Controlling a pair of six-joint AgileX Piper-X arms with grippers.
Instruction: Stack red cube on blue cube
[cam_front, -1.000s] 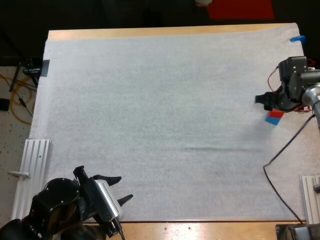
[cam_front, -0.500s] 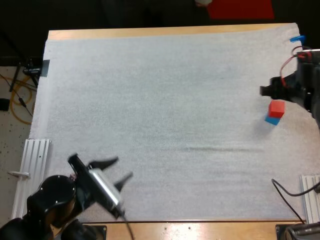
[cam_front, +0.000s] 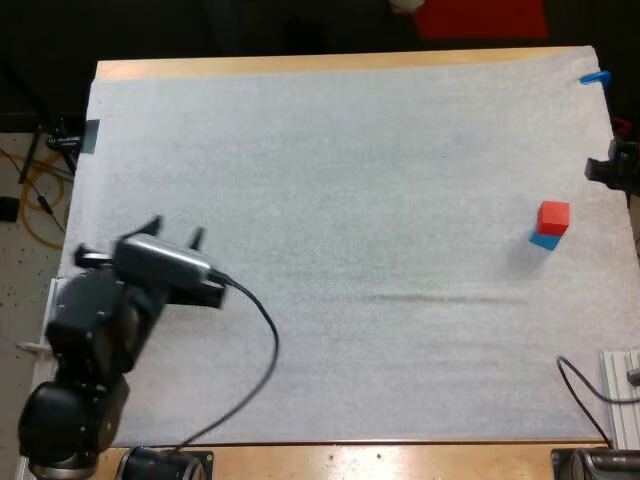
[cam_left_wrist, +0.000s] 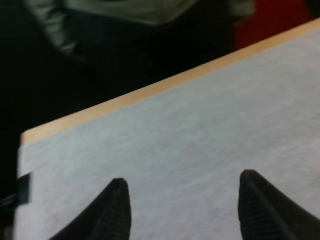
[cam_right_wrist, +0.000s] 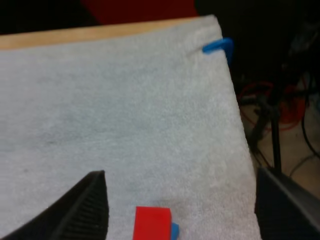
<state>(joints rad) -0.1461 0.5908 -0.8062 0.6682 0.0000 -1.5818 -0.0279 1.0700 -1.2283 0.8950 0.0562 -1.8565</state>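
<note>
Both hang open; right gripper (cam_right_wrist: 182, 200), not left gripper (cam_left_wrist: 182, 180), is near the small red cube (cam_front: 552, 216) atop the blue cube (cam_front: 543, 241) at the white mat's (cam_front: 350, 200) right edge.

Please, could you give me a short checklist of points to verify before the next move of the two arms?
1. The red cube sits on the blue cube: ok.
2. The stack is squarely aligned: cannot tell.
3. The right pincer is open and clear of the red cube: ok.
4. The left pincer is open and holds nothing, over the white mat: ok.
</note>
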